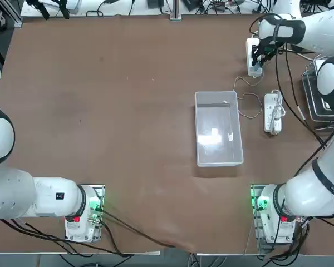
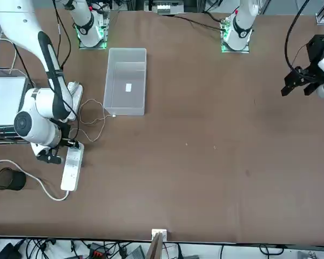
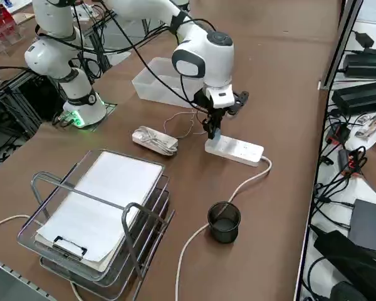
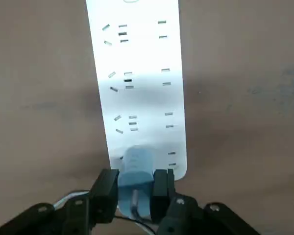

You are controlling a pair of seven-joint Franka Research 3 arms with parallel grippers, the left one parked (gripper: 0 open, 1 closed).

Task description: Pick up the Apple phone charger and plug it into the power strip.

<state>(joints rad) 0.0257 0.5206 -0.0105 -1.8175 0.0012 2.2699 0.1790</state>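
The power strip (image 4: pixel 137 73) is a long white bar lying on the brown table at the far right, with its thick cord (image 3: pixel 238 188) trailing off. My right gripper (image 4: pixel 133 190) is shut on the Apple phone charger (image 4: pixel 135 164), a small pale cube, and holds it down on the strip's end socket. I cannot tell whether its prongs are in. From the side the gripper (image 3: pixel 213 133) stands upright over the near end of the strip (image 3: pixel 241 150). The charger's thin white cable (image 1: pixel 242 95) loops back across the table toward the bin.
A clear plastic bin (image 1: pixel 218 135) stands mid-table. A shorter white strip with bundled cord (image 1: pixel 273 113) lies between it and the right edge. A black cup (image 3: pixel 224 221) and a wire tray with a clipboard (image 3: pixel 100 207) sit along the right edge.
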